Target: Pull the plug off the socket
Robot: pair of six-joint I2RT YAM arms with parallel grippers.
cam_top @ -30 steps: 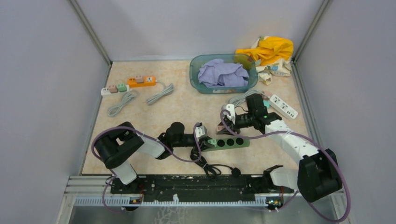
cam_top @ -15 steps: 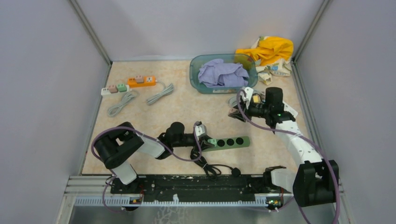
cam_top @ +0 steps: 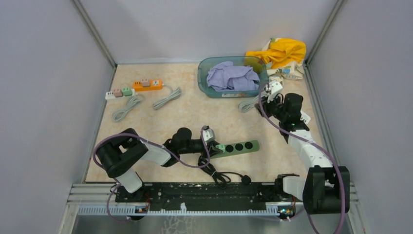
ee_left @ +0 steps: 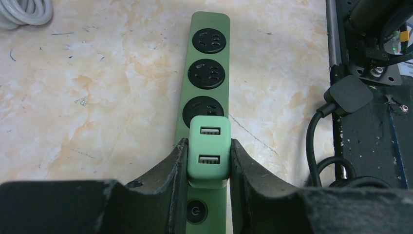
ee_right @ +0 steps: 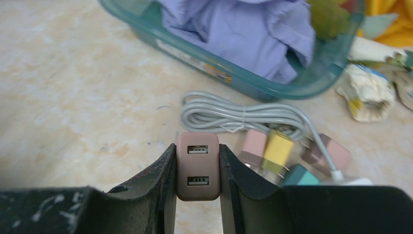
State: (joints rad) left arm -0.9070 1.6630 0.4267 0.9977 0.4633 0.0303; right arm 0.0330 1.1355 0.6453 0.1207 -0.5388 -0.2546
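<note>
Table (cam_top: 146, 117) is marbled beige. The teal tub (cam_top: 202, 78) w/ purple cloth sits at the back, and the green power strip (ee_left: 208, 63) lies flat near the front, 3 round sockets bare. Left gripper (ee_left: 208, 145) sits low over the strip's switch end, jaws clamped on the green plug (ee_left: 209, 163), a 2-port USB block that looks seated in the 4th socket. Right gripper (ee_right: 197, 148) is up by the tub, well apart from the strip. Its jaws are closed on a brown plug (ee_right: 197, 170), free of any socket, just short of a grey cord coil (ee_right: 243, 117) & some loose plugs (ee_right: 272, 151). Step in hand, I'd say: park the brown one. Go low beside the loose plugs before opening, so it doesn't bounce onto the cord. For the green one nothing pins the strip, so a left-only lift prob. drags it up. Have the right press the bare-socket end, then pull straight along the pins, no twist.
</note>
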